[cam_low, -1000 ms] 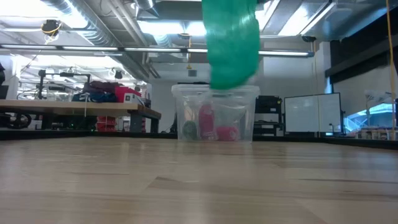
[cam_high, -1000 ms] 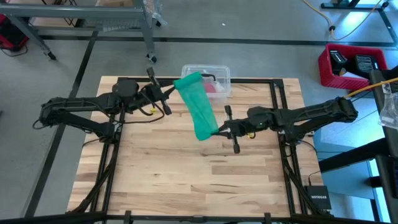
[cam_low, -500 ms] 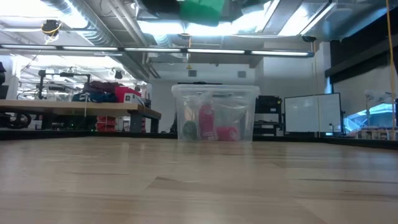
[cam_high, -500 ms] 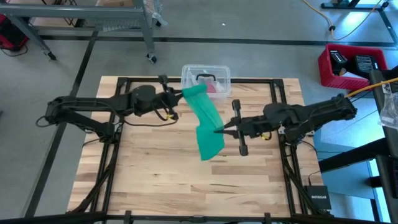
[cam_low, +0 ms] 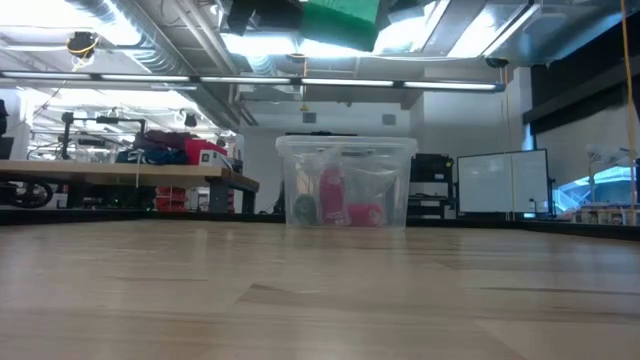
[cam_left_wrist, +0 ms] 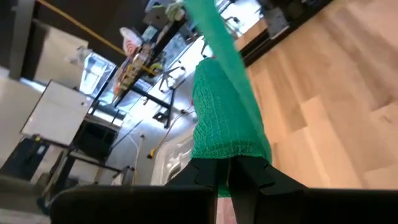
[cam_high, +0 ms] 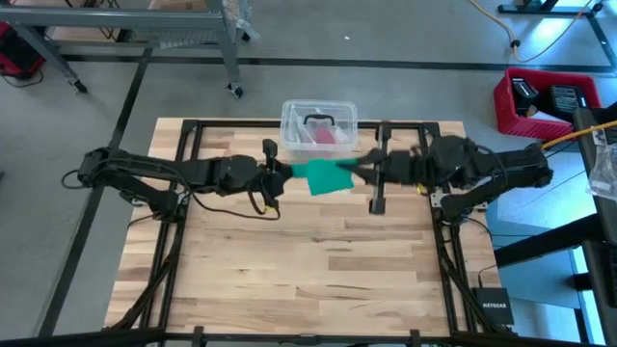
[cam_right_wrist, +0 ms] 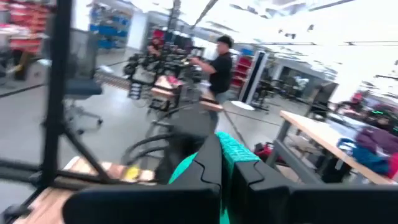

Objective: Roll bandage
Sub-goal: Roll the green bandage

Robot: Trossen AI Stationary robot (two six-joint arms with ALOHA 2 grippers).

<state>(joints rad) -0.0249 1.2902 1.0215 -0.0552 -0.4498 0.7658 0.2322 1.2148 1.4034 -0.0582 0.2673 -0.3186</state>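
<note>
Hanging high over the wooden counter (cam_high: 308, 270), the bandage (cam_high: 326, 175) is a green strip pulled out between the two arms. The left gripper (cam_high: 285, 173) has its jaws clenched on one end of the bandage. In the left wrist view the green cloth (cam_left_wrist: 227, 118) comes straight out from between the dark fingers (cam_left_wrist: 205, 177) and runs away from them in a long band. The right gripper (cam_high: 359, 170) has its jaws clenched on the other end. In the right wrist view a bit of green cloth (cam_right_wrist: 233, 149) pokes up from between its closed fingers (cam_right_wrist: 208, 163).

The two grippers point at each other and are near each other, with just the bandage between them. From the low view the bandage (cam_low: 340, 20) shows up high, far above the wood, and it does not touch the counter.

Past the jaws, at the far edge of the counter, stands a clear plastic tub (cam_high: 319, 123). Pink and green things sit inside it (cam_low: 345, 205).

Farther off, beyond the counter, a red crate (cam_high: 540, 101) sits on the floor on the right arm's side. In the right wrist view a person (cam_right_wrist: 217, 65) stands out in the room.
</note>
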